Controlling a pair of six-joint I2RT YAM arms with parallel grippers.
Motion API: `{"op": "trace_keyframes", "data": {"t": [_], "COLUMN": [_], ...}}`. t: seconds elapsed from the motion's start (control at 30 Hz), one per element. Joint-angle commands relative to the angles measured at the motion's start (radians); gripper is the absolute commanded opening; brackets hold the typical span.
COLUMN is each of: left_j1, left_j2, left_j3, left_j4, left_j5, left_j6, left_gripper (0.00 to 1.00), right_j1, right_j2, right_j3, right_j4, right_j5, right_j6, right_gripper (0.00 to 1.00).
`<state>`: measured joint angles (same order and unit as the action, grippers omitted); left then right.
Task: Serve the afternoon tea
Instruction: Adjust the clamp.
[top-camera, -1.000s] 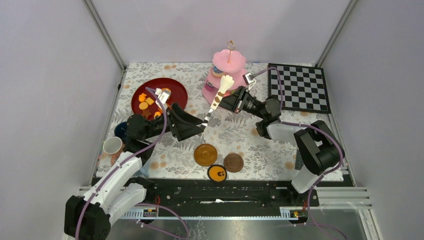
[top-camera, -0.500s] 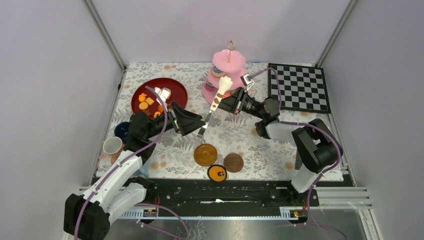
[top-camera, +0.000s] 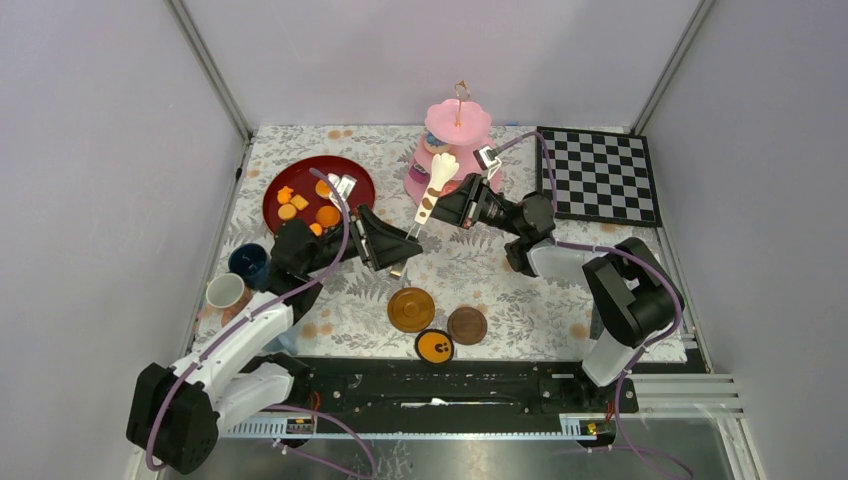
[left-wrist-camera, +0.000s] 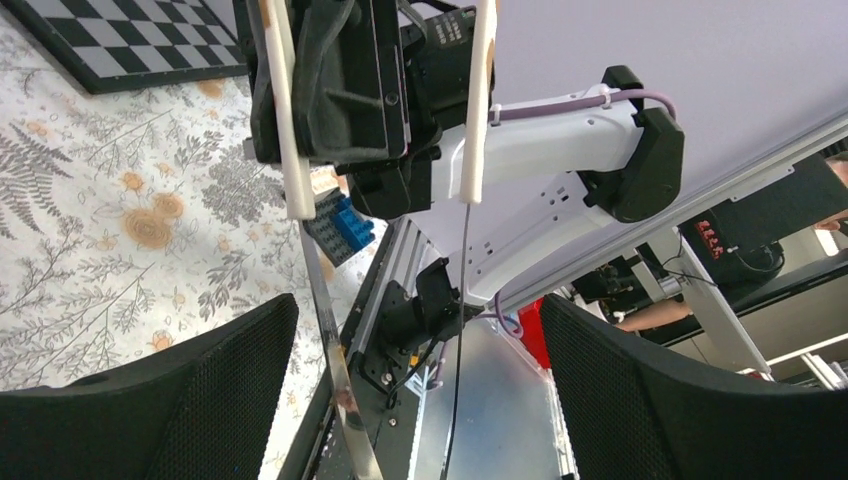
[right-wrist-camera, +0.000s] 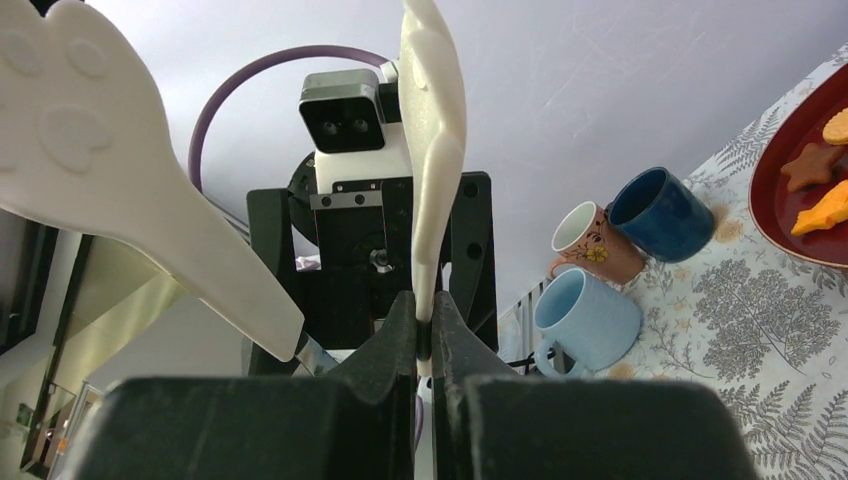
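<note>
— Tongs (top-camera: 430, 195) with white paw-shaped tips and a metal tail: is the right hand (right-wrist-camera: 425, 320) gripping those?
— Yes, its fingers are pressed together on one white arm, and the other arm stands free beside it. The paw tips lie over the pink three-tier scalloped cake stand (top-camera: 458, 125) just beyond that hand. Whether they touch it, I can't tell.
— And the left hand (left-wrist-camera: 415, 320)?
— Spread wide, one finger on either side of the metal tail, neither touching it.
— Where's the tea?
— Small orange toy pastries (top-camera: 288, 211) and a brown star biscuit (right-wrist-camera: 805, 165) lie on the dark red round plate (top-camera: 305, 170), off to that hand's left. The dark-blue cup (right-wrist-camera: 660, 215), white flowered cup (right-wrist-camera: 590, 240) and light-blue cup (right-wrist-camera: 585, 310) huddle on the plate's near side. The brown round saucers (top-camera: 467, 325) sit on the floral table (top-camera: 470, 275), between both hands and the arm bases.
</note>
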<state>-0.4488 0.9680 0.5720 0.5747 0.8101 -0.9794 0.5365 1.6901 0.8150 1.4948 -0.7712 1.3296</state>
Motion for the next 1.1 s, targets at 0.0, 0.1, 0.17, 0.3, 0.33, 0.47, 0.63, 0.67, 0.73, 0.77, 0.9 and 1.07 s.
{"op": "trace_keyframes", "data": {"t": [0.0,0.1,0.17,0.3,0.33,0.47,0.63,0.67,0.73,0.77,0.9,1.07], "left_j1": [-0.002,-0.002,-0.002,-0.002,-0.002,-0.002,-0.002,-0.002,-0.004,-0.005,-0.011,-0.011], "left_j2": [0.016,0.005,-0.004,0.002,0.004,0.016,0.049,0.047,0.041,0.039,0.042,0.04], "left_j3": [0.001,-0.036,-0.057,-0.086,-0.09,-0.112,-0.128,-0.129,-0.132,-0.131,-0.123,-0.126], "left_j4": [0.176,0.219,0.247,0.315,0.323,0.399,0.513,0.515,0.516,0.516,0.516,0.514], "left_j5": [-0.029,-0.079,-0.115,-0.133,-0.135,-0.14,-0.135,-0.142,-0.155,-0.162,-0.17,-0.165], "left_j6": [-0.094,-0.145,-0.169,-0.212,-0.219,-0.263,-0.325,-0.324,-0.319,-0.316,-0.309,-0.303], "left_gripper": [0.91,0.86,0.85,0.81,0.79,0.75,0.72,0.72,0.72,0.72,0.67,0.6], "right_j1": [0.014,0.015,0.016,0.017,0.017,0.02,0.022,0.024,0.029,0.032,0.037,0.038], "right_j2": [-0.03,-0.033,-0.033,-0.034,-0.036,-0.041,-0.041,-0.041,-0.043,-0.041,-0.032,-0.024], "right_j3": [0.033,0.025,0.017,0.008,0.007,0.009,0.009,0.009,0.01,0.011,0.02,0.027], "right_j4": [0.179,0.182,0.183,0.185,0.185,0.187,0.187,0.188,0.187,0.187,0.188,0.189], "right_j5": [0.009,0.021,0.026,0.039,0.042,0.045,0.059,0.064,0.071,0.074,0.077,0.068], "right_j6": [-0.027,-0.04,-0.046,-0.05,-0.05,-0.052,-0.052,-0.053,-0.057,-0.059,-0.057,-0.043], "right_gripper": [0.0,0.0,0.0,0.0,0.0,0.0,0.0,0.0,0.0,0.0,0.0,0.0]}}
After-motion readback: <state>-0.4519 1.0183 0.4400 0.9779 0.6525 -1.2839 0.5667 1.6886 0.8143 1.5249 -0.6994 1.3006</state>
